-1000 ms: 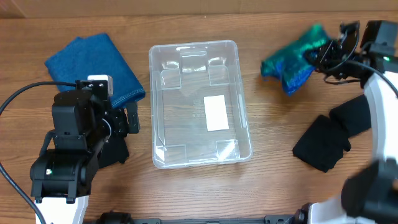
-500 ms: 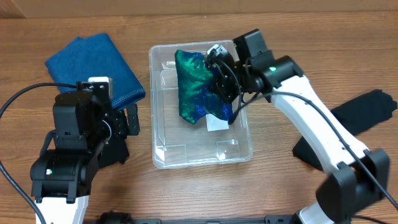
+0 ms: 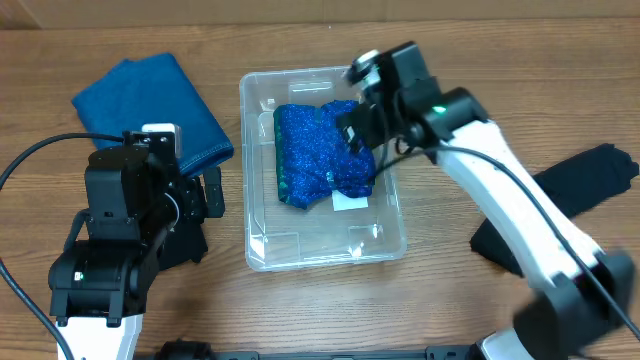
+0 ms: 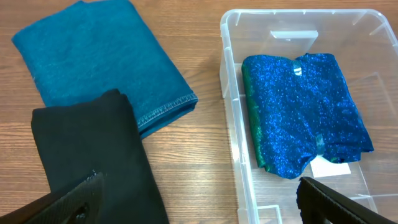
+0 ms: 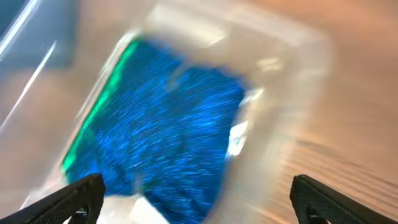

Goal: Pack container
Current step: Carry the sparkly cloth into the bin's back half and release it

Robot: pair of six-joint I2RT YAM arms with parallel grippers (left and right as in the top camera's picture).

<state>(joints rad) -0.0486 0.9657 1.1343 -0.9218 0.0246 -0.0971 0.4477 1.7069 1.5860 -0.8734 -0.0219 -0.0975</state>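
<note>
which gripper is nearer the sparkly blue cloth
Right. The right gripper hovers over the sparkly blue cloth in the container; the left gripper sits outside, left of it.

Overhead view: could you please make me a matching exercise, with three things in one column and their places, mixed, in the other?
Things
1. glittery blue cloth
2. plain blue towel
3. white label

Places
a. on the table, left of the container
b. partly hidden under a cloth
c. lying in the container, on top

Pairs: 1-c, 2-a, 3-b
</note>
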